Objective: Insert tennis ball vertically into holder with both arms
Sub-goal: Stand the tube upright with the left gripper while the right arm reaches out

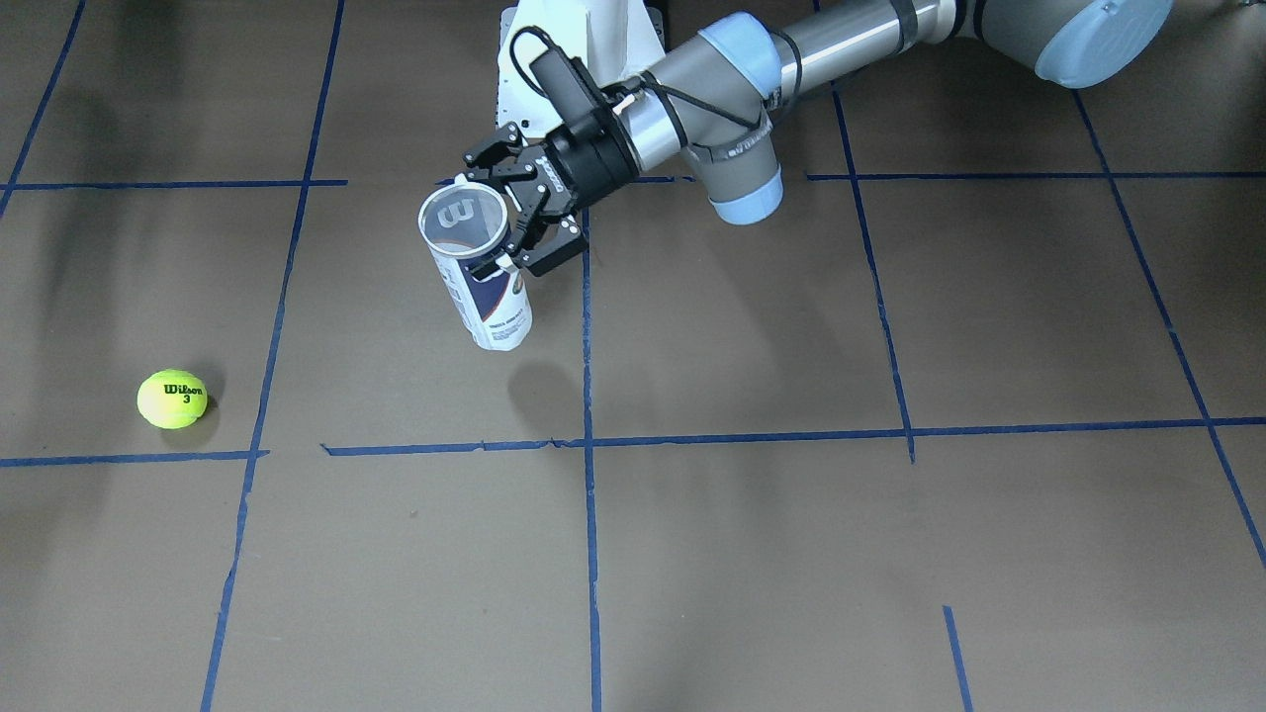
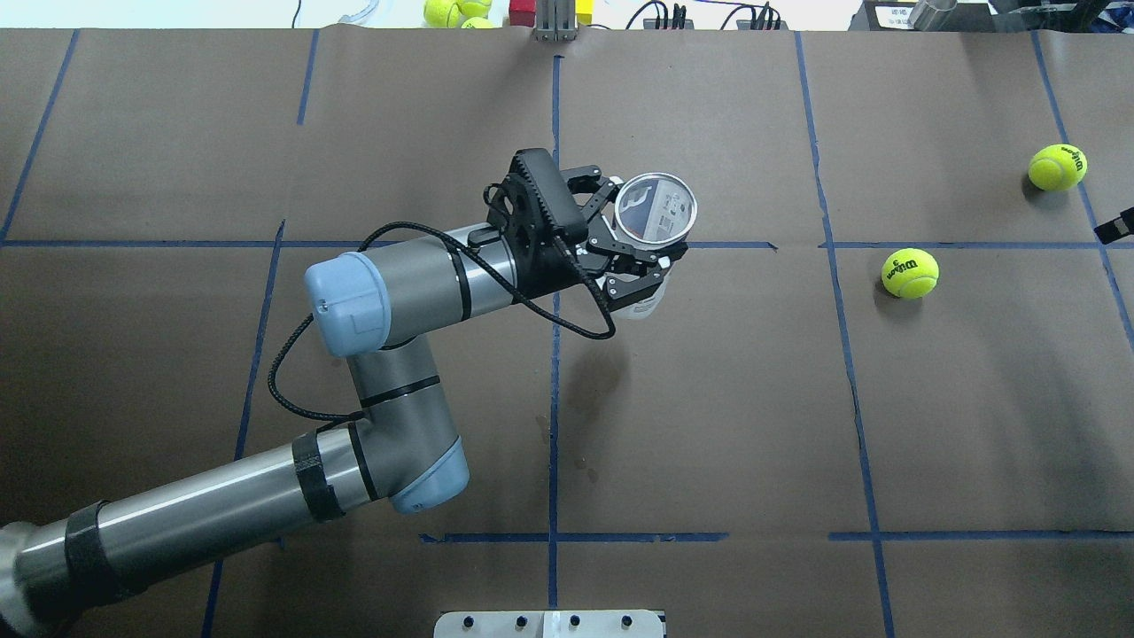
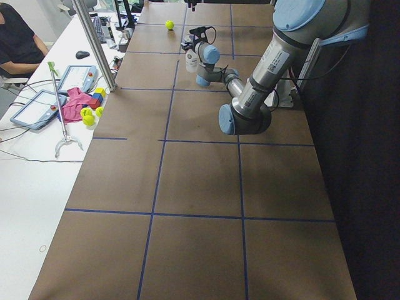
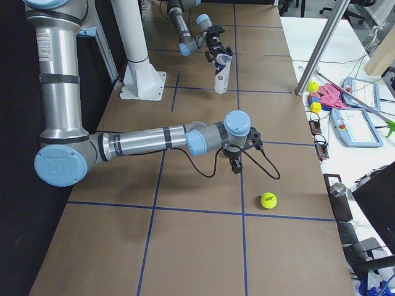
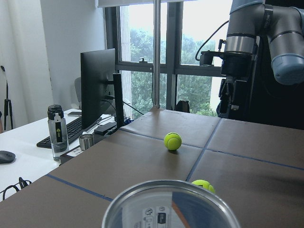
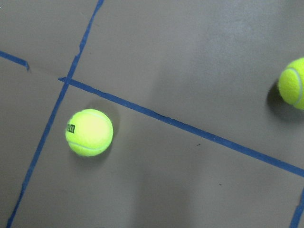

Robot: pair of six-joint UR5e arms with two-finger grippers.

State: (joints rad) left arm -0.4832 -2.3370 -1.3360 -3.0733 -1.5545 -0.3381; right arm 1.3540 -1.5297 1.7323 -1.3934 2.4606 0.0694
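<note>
Overall: the left arm point(image 2: 399, 292) carries the holder point(image 1: 492, 311) above the middle of the table point(image 1: 791, 554), while the tennis ball point(image 1: 172, 399) lies on the paper well off to the robot's right.
left gripper point(image 1: 480, 227): clamped on the holder just under its metal rim, with one finger on each side of the whole tube.
holder: roughly upright with its open mouth up and lifted off the table, so its shadow falls apart from its base. The navy, white and orange label covers the lower part.
tennis ball: resting on the table with its "Wilson 3" print showing, just inside a corner of the blue tape grid.
right gripper point(image 4: 236, 164): points down over the table on the robot's right. I cannot tell whether its fingers are spread or closed.
right wrist view: looks straight down on the tennis ball beside a crossing of tape lines, with the second ball point(image 2: 1058, 167) cut by the frame's right edge.
second ball: lies farther to the robot's right than the tennis ball and farther from the robot, close beside a tape line.
table: covered in brown paper marked with a blue tape grid.
pedestal base point(image 1: 584, 59): white, standing behind the holder on the robot's side.
</note>
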